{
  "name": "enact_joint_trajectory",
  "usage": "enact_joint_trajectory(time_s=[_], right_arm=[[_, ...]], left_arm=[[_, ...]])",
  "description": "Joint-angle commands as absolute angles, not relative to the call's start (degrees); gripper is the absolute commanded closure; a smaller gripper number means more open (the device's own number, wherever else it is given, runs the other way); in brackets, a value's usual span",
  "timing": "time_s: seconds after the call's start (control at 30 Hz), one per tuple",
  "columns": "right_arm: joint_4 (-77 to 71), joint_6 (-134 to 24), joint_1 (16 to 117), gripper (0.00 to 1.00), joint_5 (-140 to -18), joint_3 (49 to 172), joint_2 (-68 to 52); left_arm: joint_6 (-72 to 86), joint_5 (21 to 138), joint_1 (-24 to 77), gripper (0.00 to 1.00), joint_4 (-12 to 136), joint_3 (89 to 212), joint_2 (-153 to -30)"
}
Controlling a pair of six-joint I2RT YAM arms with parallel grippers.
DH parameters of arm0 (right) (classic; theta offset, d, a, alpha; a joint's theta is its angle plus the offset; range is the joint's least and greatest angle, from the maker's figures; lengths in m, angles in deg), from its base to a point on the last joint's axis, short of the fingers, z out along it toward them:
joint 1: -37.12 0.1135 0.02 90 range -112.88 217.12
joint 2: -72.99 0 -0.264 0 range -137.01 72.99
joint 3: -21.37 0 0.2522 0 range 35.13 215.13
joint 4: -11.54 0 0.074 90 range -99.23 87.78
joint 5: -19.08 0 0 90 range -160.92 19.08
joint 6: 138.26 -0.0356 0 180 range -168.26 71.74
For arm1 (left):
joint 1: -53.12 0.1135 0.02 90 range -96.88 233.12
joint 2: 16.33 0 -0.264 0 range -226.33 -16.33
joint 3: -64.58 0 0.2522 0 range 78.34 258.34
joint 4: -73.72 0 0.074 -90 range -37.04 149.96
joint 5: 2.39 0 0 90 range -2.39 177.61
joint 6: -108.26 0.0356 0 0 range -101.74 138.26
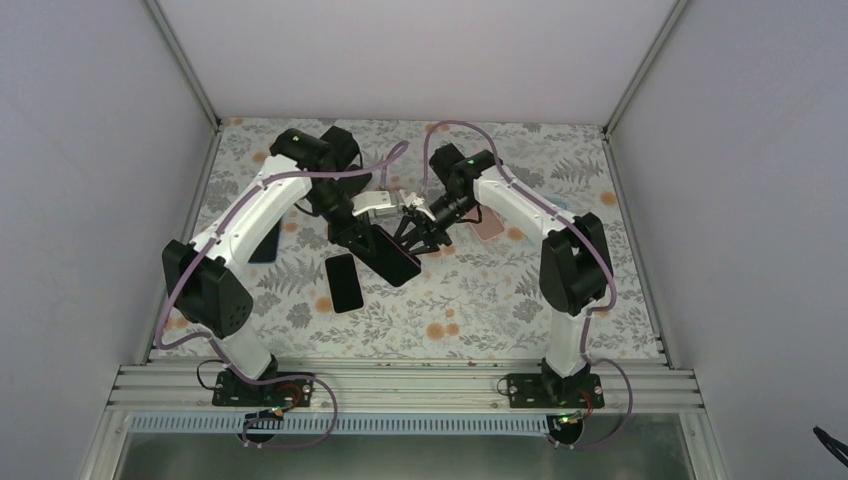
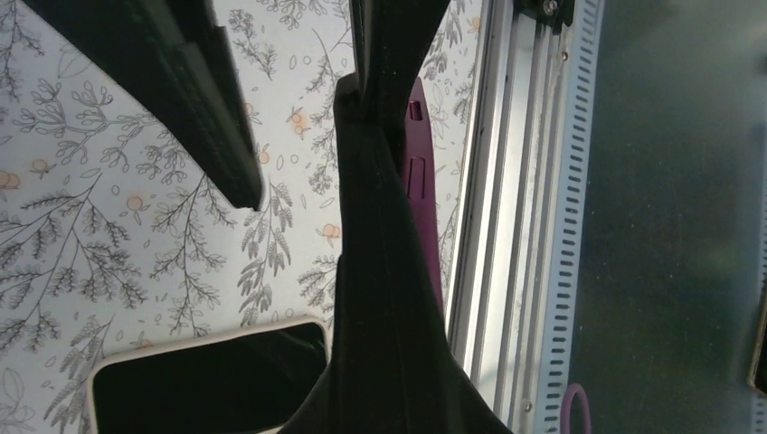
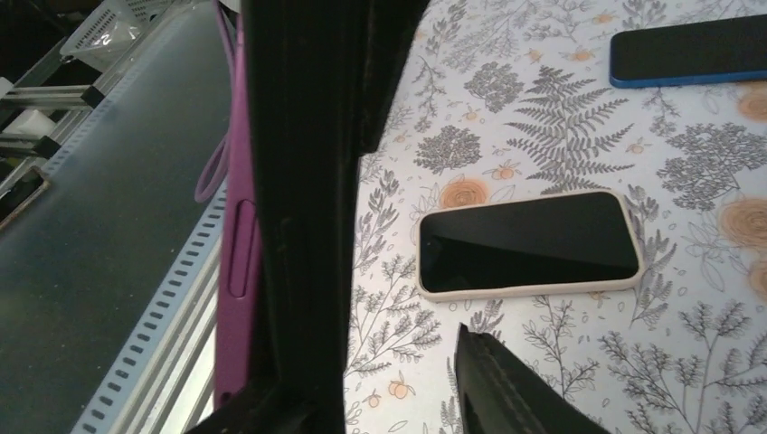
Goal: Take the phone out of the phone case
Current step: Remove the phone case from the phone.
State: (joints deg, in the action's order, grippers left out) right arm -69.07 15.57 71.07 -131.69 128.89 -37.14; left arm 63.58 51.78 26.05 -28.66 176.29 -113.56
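Top view: phone case (image 1: 388, 252) aloft at frame centre, between left gripper (image 1: 382, 212) and right gripper (image 1: 416, 230); phone seemingly inside. Left wrist: clamped tight, apparently pinching the purple case, right of centre. Right wrist: jaws partly apart, empty, one finger (image 3: 298, 226) against the case, frame left. Removal yet to do.

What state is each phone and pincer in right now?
purple-cased phone: lifted off the table, in its case
cream-cased phone: flat on table, screen up, dark
blue-cased phone: flat on table, screen dark
left pincer: shut on purple-cased phone
right pincer: open, jaws apart
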Motion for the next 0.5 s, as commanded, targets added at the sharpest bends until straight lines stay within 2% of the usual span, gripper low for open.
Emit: enact_joint_trajectory(time_s=[0.0,0.13,0.2,0.27,0.33,0.4,0.43,0.47], right_arm=[[-75.9,16.9,83.1,0.63,-147.2,130.7,-37.3],[-75.9,15.7,82.8,0.79,-147.0,131.0,-35.9],[-75.9,15.4,82.5,0.95,-146.6,131.0,-35.1],[-75.9,14.3,81.7,0.97,-146.1,131.2,-34.3],[-75.9,13.2,80.5,0.97,-145.3,131.3,-33.5],[-75.9,12.2,78.7,0.97,-144.8,131.6,-33.1],[-75.8,11.8,77.6,0.96,-144.5,131.7,-32.9],[-75.9,11.4,76.4,0.97,-144.1,131.9,-32.7]], left_arm=[[58.7,42.1,27.9,0.98,9.4,180.4,-113.4],[59.2,42.2,29.7,0.98,9.5,180.6,-113.1],[60.0,42.7,30.4,0.98,8.6,181.3,-113.5],[61.1,43.8,30.8,0.97,6.8,183.3,-114.4],[61.7,45.5,31.1,0.92,4.4,186.1,-115.6],[62.2,46.0,31.4,0.74,1.0,190.0,-116.8],[62.2,46.0,31.6,0.59,-0.8,192.4,-117.3],[62.2,46.4,31.7,0.36,-2.7,195.0,-117.9]])
